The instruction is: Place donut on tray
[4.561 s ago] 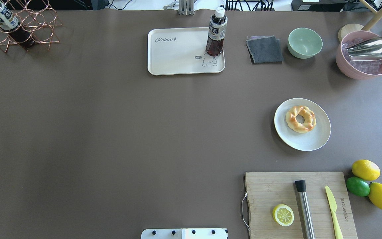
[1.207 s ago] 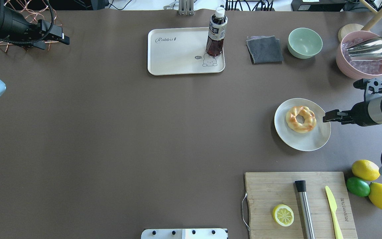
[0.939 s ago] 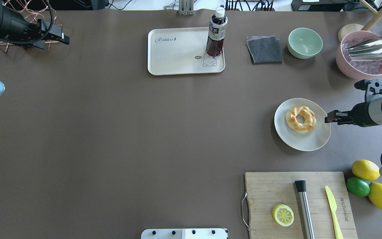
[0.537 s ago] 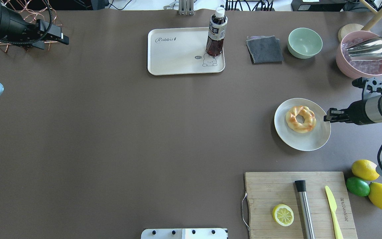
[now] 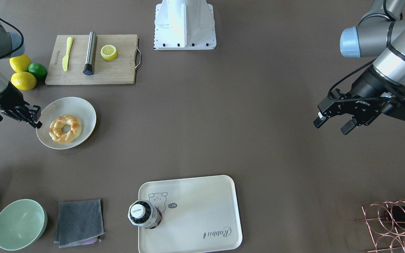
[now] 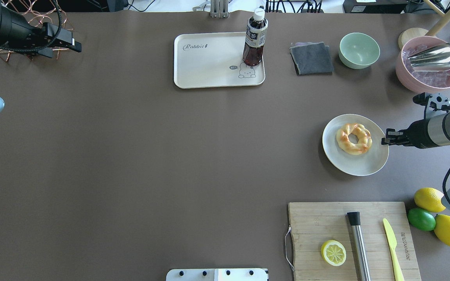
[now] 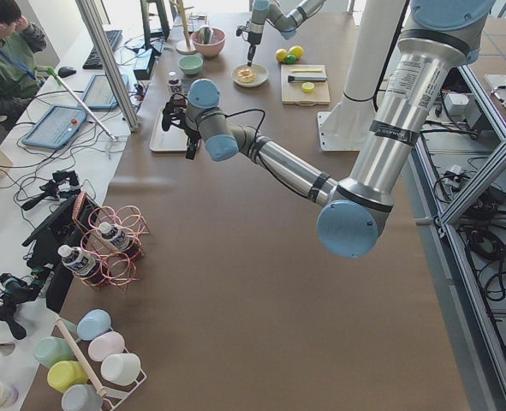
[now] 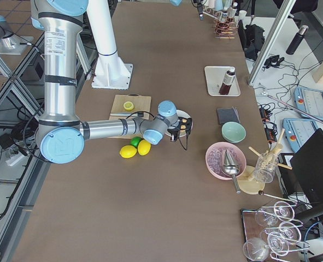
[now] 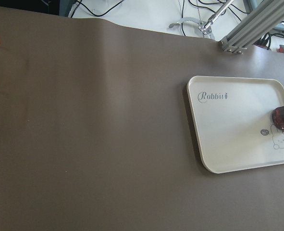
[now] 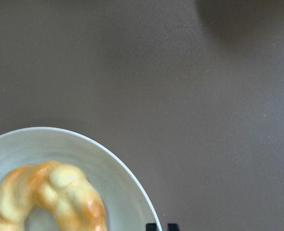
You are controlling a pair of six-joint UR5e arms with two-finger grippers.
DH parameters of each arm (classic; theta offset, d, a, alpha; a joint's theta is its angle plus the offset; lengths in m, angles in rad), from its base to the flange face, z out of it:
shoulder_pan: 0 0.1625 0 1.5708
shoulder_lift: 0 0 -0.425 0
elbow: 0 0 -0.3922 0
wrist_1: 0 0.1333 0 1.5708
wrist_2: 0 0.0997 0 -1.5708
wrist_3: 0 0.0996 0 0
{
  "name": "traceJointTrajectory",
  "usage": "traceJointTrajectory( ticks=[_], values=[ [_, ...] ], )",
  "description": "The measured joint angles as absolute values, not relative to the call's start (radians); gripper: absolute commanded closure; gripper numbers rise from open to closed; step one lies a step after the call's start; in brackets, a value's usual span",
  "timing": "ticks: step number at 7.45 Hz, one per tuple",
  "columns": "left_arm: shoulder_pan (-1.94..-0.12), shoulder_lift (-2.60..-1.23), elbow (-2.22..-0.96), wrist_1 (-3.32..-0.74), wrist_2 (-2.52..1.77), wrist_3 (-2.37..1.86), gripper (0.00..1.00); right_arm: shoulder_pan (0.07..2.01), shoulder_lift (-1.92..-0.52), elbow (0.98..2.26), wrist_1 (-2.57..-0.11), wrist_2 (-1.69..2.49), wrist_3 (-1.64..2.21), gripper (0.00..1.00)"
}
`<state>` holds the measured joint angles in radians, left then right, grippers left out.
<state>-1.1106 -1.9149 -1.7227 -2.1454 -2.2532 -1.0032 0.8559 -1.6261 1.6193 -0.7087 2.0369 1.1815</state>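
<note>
The donut (image 6: 354, 138) lies on a round white plate (image 6: 361, 168) at the table's right side; it also shows in the front view (image 5: 65, 128) and the right wrist view (image 10: 50, 197). The cream tray (image 6: 209, 66) with "Rabbit" script lies at the far centre and also shows in the front view (image 5: 202, 203) and the left wrist view (image 9: 233, 130). My right gripper (image 6: 384, 141) is closing on the plate's right rim, beside the donut. My left gripper (image 5: 330, 125) is open and empty, high over the far left, well left of the tray.
A dark drink bottle (image 6: 255, 39) stands on the tray's right end. A grey cloth (image 6: 311, 58), green bowl (image 6: 359, 50) and pink bowl (image 6: 430, 64) sit at the far right. A cutting board (image 6: 318, 234) with a lemon half (image 6: 333, 253), and whole citrus fruits (image 6: 430, 200), lie at the near right. A copper rack (image 5: 392, 221) stands far left.
My right gripper has dropped to the plate's right rim, and the plate with the donut has shifted slightly left and away. The left arm has moved in over the far left.
</note>
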Motion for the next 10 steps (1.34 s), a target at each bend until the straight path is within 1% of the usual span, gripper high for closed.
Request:
traceJointTrajectory(
  ticks=[3,6,7,8,10],
  values=[
    [-1.111,-1.918,-1.728,-2.143,-2.255,-1.005,0.01,0.852,-1.626,1.631,-0.708,2.039,1.184,1.00],
    [-1.110,-1.928,-1.740,-2.138,-2.263,-1.026,0.01,0.853,-1.621,1.729,-0.715,2.079,1.200,1.00],
    [-1.104,-1.944,-1.738,-2.137,-2.263,-1.055,0.01,0.853,-1.592,1.755,-0.718,2.092,1.234,1.00],
    [-1.079,-1.968,-1.734,-2.136,-2.263,-1.098,0.01,0.852,-1.530,1.768,-0.727,2.102,1.293,1.00],
    [-0.996,-2.016,-1.721,-2.137,-2.256,-1.182,0.01,0.836,-1.370,1.779,-0.822,2.097,1.372,1.00]
  ],
)
